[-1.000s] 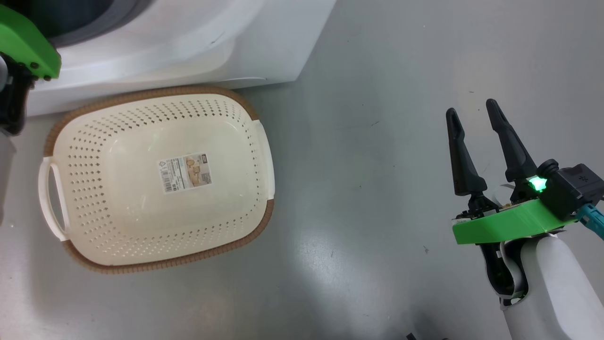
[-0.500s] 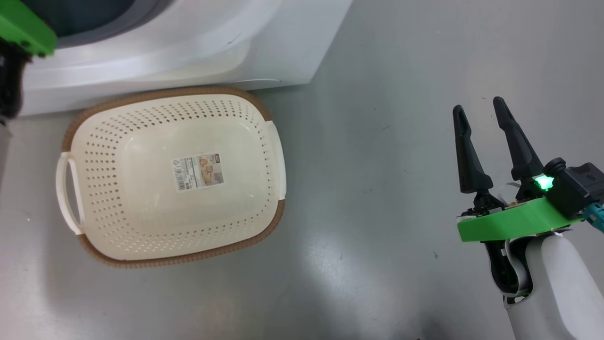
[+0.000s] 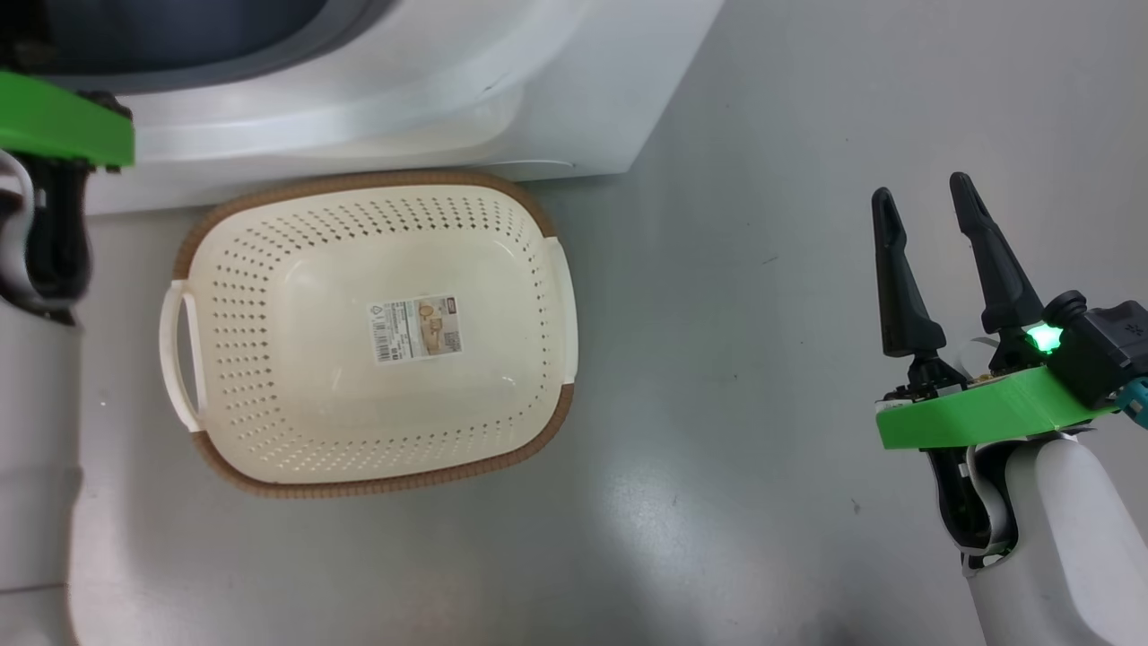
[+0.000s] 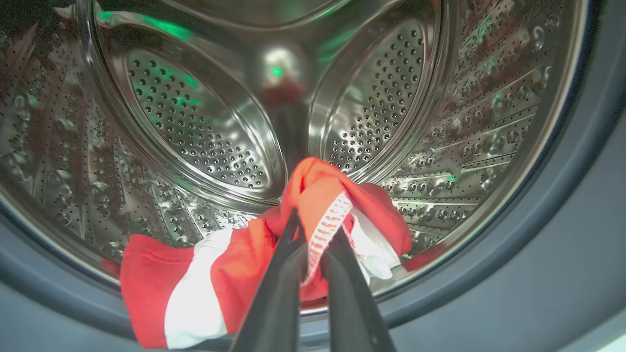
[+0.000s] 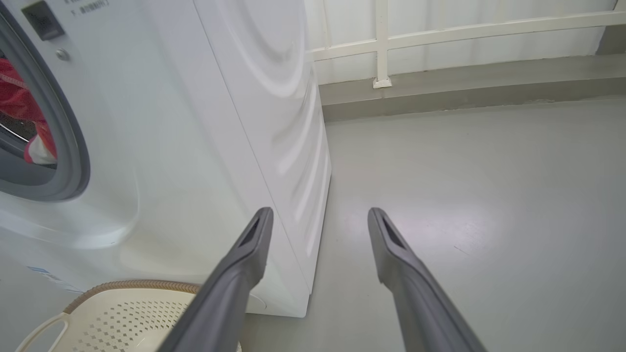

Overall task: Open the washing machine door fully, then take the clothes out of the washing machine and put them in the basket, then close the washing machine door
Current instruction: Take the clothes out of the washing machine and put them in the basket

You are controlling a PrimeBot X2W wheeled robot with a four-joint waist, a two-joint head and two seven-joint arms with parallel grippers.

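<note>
In the left wrist view my left gripper [image 4: 315, 227] is shut on the clothes [image 4: 323, 195], pinching a fold of red fabric with white mesh trim. The rest of the red and white garment [image 4: 195, 288] drapes over the lip of the steel drum [image 4: 195, 127]. The washing machine [image 3: 404, 99] is white and stands just behind the basket [image 3: 359, 184], which holds nothing. My right gripper [image 3: 922, 186] hangs open over bare floor to the right of the basket, and its wrist view shows the fingers [image 5: 254, 239] spread wide. The washing machine door is out of view.
Grey floor [image 3: 762, 359] spreads right of the basket and machine. In the right wrist view a white railing [image 5: 381, 44] and a low kerb run along the back, behind the machine's side panel [image 5: 274, 122]. Red clothes [image 5: 19, 102] peek from its opening.
The head camera has shifted, so basket and machine sit further right in the picture. My left wrist's green mount sits lower in that view. The right gripper has stayed open.
</note>
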